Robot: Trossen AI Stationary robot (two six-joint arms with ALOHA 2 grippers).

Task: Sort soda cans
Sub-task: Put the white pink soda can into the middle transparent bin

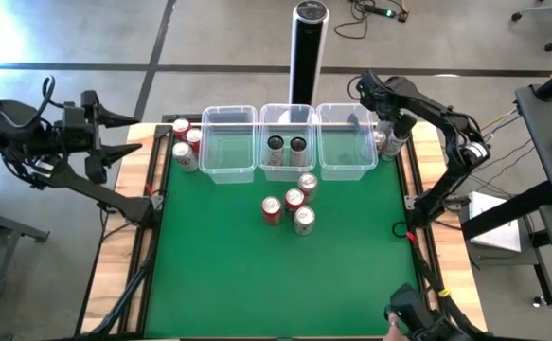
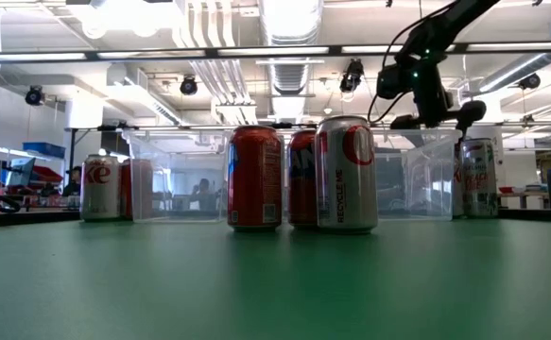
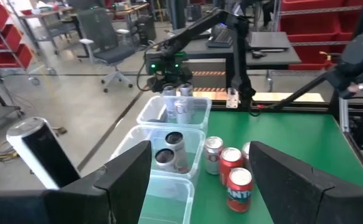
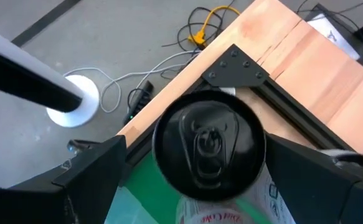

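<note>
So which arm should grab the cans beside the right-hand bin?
Probably the right: its gripper hangs open directly over a can there, while the left gripper sits off the table's left edge.

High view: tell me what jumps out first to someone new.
Three clear plastic bins line the far edge of the green mat, the middle one holding two dark cans. A cluster of four cans stands just in front of them. The right gripper hovers over silver-white cans beside the rightmost bin.
</note>
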